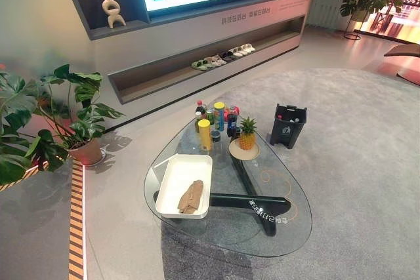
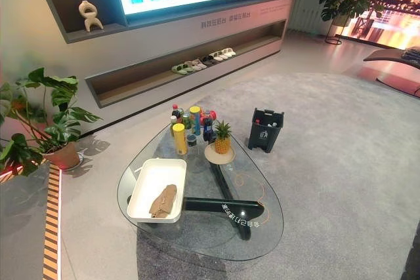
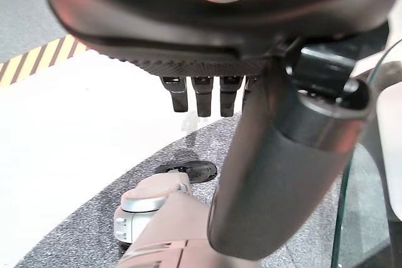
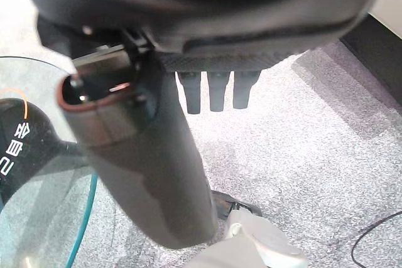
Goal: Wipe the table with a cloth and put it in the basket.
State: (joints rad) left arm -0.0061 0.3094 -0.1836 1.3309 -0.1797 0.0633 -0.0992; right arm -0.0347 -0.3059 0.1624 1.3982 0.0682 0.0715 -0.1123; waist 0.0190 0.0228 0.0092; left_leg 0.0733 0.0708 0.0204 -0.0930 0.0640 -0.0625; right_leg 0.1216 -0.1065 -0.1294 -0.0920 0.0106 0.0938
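The brown cloth lies crumpled inside the white basket on the glass table (beside bottles and a pineapple), as the task wants it. Whether the glass is wiped is not legible, so this fits either end of the job. Left hand and right hand hang beside the table, fingers straight, holding nothing.

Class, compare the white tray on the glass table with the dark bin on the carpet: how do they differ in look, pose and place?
The white tray is shallow and wide; the dark bin is tall and narrow. The tray rests on the glass table; the bin stands on the carpet beyond it. The tray holds a brown cloth; the bin's contents are unclear. Both are open-topped.
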